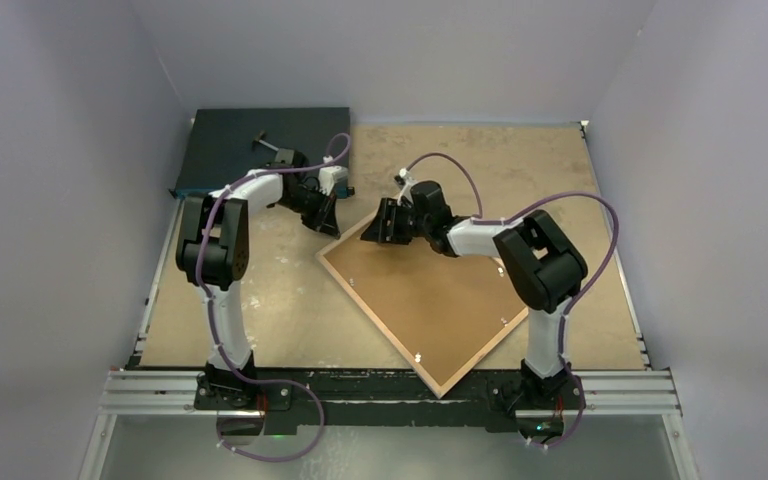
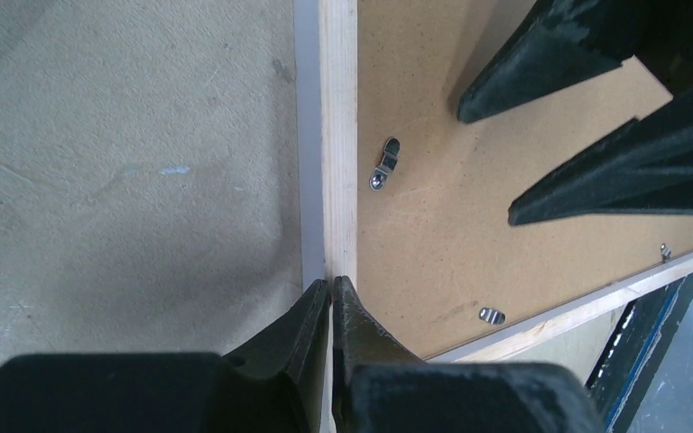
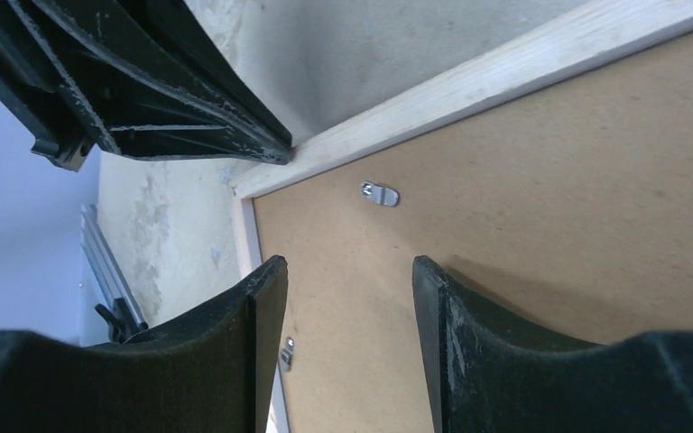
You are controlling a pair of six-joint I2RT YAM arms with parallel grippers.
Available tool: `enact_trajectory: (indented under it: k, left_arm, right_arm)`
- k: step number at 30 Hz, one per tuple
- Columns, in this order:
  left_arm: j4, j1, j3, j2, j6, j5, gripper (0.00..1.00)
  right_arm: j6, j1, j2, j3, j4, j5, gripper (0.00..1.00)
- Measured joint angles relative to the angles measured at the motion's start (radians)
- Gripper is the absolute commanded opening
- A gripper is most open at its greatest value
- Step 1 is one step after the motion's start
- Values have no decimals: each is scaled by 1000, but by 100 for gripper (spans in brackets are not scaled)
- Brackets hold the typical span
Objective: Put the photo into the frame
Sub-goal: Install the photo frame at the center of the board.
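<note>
Well, with my left gripper [image 2: 331, 293] shut at the rim of the frame [image 2: 338, 135] and my right gripper [image 3: 350, 271] gaping empty over the backing board [image 3: 550, 225], a sideways nudge could skid the frame.

A dark panel [image 1: 220, 150] lay at the desk's [image 1: 280, 300] far left corner; a brown backing board [image 1: 440, 300] bore small metal tabs [image 2: 384, 164]

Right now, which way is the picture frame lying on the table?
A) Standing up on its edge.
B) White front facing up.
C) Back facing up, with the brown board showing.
C: the frame lies flat, and its light wood rim, brown backing board and small metal clips all face up.
</note>
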Motion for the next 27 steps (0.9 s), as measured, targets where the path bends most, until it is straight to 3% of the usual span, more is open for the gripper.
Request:
enact_trajectory:
  k: [27]
  left_arm:
    - [27, 5, -21, -7, 0, 14, 3]
  right_arm:
    - [92, 38, 116, 77, 92, 27, 47]
